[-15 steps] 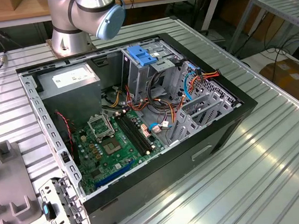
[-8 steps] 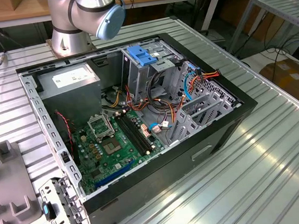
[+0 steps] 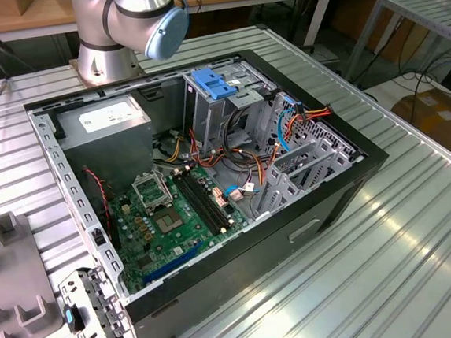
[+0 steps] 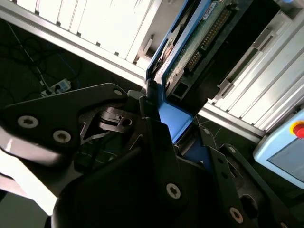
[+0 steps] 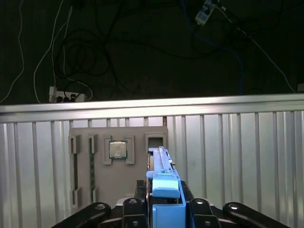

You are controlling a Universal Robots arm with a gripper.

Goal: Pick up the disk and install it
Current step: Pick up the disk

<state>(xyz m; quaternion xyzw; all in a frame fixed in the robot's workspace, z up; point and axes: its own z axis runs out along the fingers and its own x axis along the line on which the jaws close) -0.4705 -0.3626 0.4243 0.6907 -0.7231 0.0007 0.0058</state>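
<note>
**Disk clamped on edge in the gripper, over the fixture tray**

The disk is held on edge between the black fingers of the gripper, which are closed narrowly on its blue bracket. In the first wrist view it is seen over a grey fixture tray laid on the ribbed table. A processor chip is seated in a recess of that tray. In the second wrist view the disk's green circuit board is turned to the camera.

In the exterior view the open computer case is set on the table. A blue latch is seen atop the drive cage, with the power supply beside it. Orange and blue cables are strewn between the cage and the motherboard.
</note>
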